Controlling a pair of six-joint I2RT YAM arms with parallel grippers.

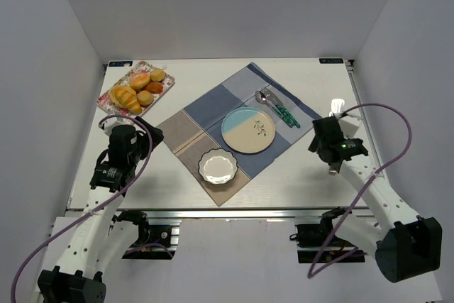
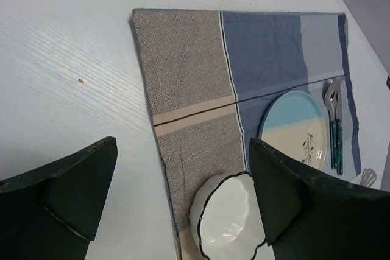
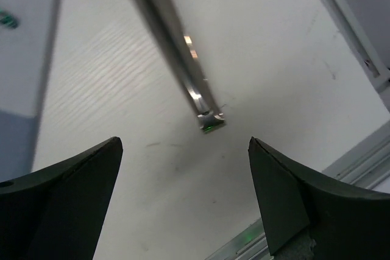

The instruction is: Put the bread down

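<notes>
The bread (image 1: 125,97), a ridged golden-orange croissant-like roll, lies on the patterned tray (image 1: 164,89) at the far left, seen only in the top view. My left gripper (image 1: 150,135) is open and empty, just in front of the tray and left of the cloth. In the left wrist view its fingers (image 2: 183,144) frame the cloth's grey part and the white bowl (image 2: 226,220). My right gripper (image 1: 320,141) is open and empty at the right, over bare table (image 3: 184,144). The blue and cream plate (image 1: 248,130) sits on the cloth and holds nothing.
The tray also holds small round buns (image 1: 145,97) and a brown oval roll. A checked cloth (image 1: 213,108) carries the plate, a scalloped white bowl (image 1: 217,167), and a spoon and fork (image 1: 278,106). White walls enclose the table. A shiny strip (image 3: 177,53) crosses the right wrist view.
</notes>
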